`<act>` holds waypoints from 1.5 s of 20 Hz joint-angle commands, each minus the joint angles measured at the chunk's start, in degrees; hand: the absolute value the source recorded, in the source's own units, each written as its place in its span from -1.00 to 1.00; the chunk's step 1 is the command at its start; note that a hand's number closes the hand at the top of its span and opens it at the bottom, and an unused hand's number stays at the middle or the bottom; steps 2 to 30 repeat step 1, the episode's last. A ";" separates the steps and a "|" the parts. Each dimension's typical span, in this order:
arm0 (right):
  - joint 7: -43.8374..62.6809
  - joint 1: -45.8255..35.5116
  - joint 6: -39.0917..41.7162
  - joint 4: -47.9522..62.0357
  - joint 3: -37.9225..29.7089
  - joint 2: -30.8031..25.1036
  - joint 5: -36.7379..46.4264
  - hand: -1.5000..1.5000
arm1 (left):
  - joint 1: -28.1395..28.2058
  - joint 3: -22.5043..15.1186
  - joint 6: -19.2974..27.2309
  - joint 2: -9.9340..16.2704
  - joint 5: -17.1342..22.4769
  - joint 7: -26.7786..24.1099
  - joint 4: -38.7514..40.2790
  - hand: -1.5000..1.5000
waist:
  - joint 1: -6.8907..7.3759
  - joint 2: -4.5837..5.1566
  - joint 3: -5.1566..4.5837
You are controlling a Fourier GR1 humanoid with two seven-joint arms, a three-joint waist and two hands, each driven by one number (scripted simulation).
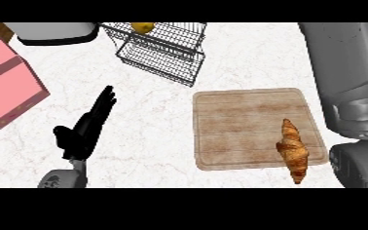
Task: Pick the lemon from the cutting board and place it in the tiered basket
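The yellow lemon (142,27) lies in the upper tier of the black wire tiered basket (164,53) at the top of the head view, partly cut off by the frame's edge. The wooden cutting board (244,126) lies right of centre with no lemon on it. My left hand (86,126) is open at lower left, fingers straight and pointing up toward the basket, touching nothing. My right forearm (338,78) runs up the right edge, and its hand is out of sight.
A croissant (293,150) lies on the board's lower right corner, overhanging its edge. A pink box (18,90) stands at the left edge. A grey-white appliance (54,31) sits at top left, next to the basket.
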 commanded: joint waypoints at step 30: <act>1.61 7.13 8.05 -10.28 0.88 -2.73 -2.54 -1.00 | -0.29 1.79 -1.09 2.15 1.05 1.49 0.12 0.00 | -1.95 -0.65 0.00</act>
